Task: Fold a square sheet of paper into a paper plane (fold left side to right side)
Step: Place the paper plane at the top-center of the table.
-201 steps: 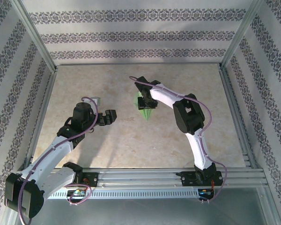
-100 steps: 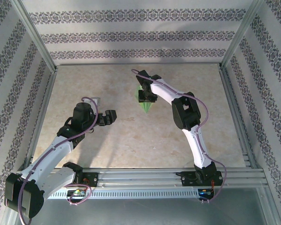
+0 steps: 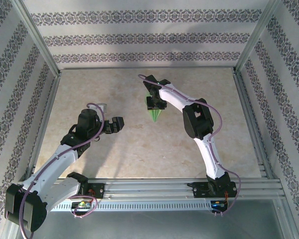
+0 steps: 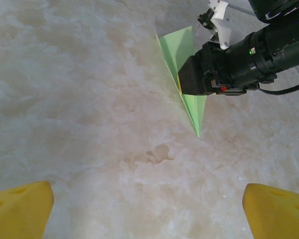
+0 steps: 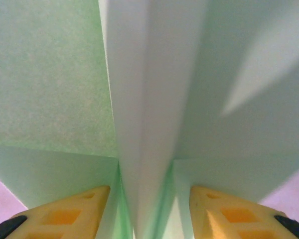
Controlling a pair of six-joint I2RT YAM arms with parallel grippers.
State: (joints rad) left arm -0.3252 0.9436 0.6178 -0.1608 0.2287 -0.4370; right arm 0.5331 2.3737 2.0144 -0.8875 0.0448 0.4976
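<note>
Looking down from the top camera, the slim pointed pale green paper plane (image 3: 154,114) lies on the beige marbled table (image 3: 114,154), a bit past the middle and nearer the far wall, nose pointing back toward the arm bases. The right gripper (image 3: 155,103) sits right on top of it, so only the sharp nose and a sliver of the tail edge stick out from under the black housing. From the right wrist camera the plane's raised centre fold runs straight up between the two yellow fingers (image 5: 65,214), with the flat wings spreading out on both sides. The pads sit just beside that fold, one on each side, but I honestly can't tell whether they're actually pinching it or just straddling it (the paper fills nearly the whole view, so it's hard to judge contact). The left gripper (image 3: 117,123) hovers over bare table to the left of the plane, well apart from it, and points toward it. Its jaws are spread wide with nothing in them; in the left wrist view the yellow fingertips (image 4: 20,209) sit in the two bottom corners with only marble between them, and the plane and the other arm's black wrist show up across the table at the top right.
</note>
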